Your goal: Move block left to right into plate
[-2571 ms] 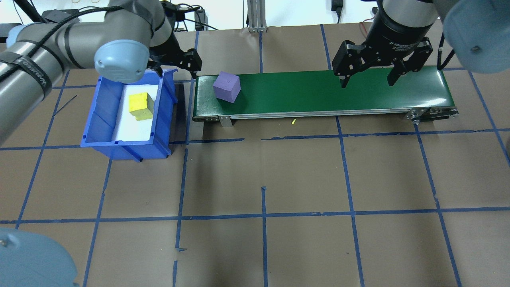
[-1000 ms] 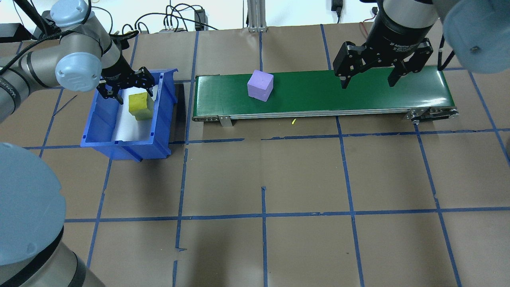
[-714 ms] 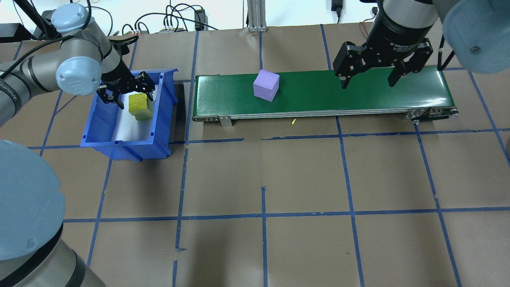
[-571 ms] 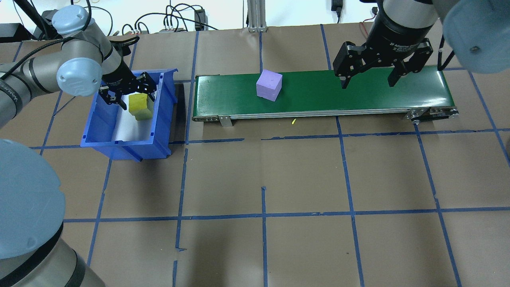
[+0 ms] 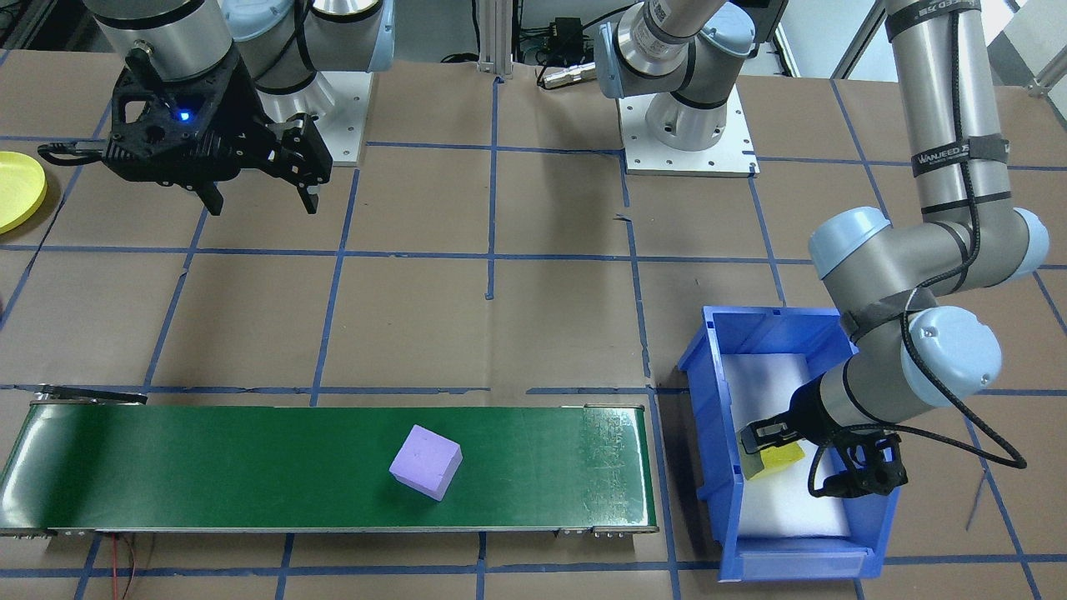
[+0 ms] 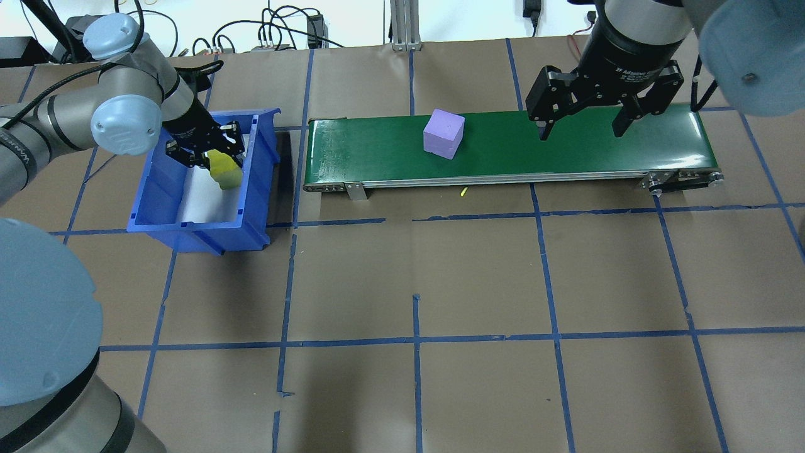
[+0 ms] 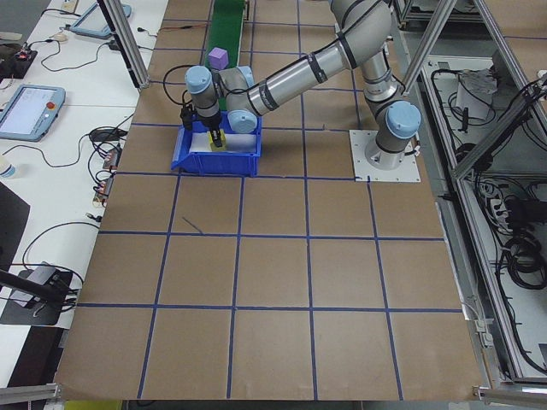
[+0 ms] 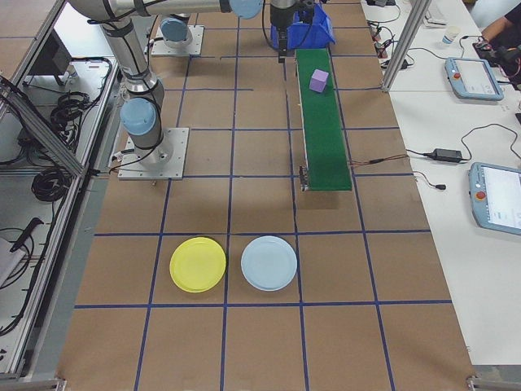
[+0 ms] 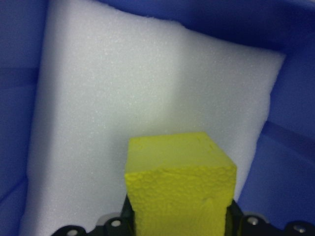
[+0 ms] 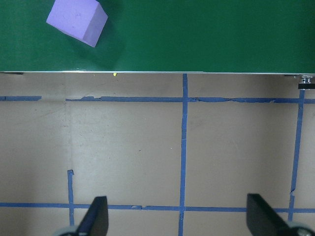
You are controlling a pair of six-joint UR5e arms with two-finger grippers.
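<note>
Inside blue bin, left tool clamped on yellow block. Two blocks: purple block mid-belt. Right tool spread. Two plates; yellow plate far right, counter open.

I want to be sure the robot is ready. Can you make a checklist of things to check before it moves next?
1. Left gripper shut on the yellow block: ok.
2. Yellow block lifted clear of the blue bin: not yet.
3. Purple block lying on the green belt: ok.
4. Right gripper open above the table: ok.
5. Yellow plate free of blocks: ok.
</note>
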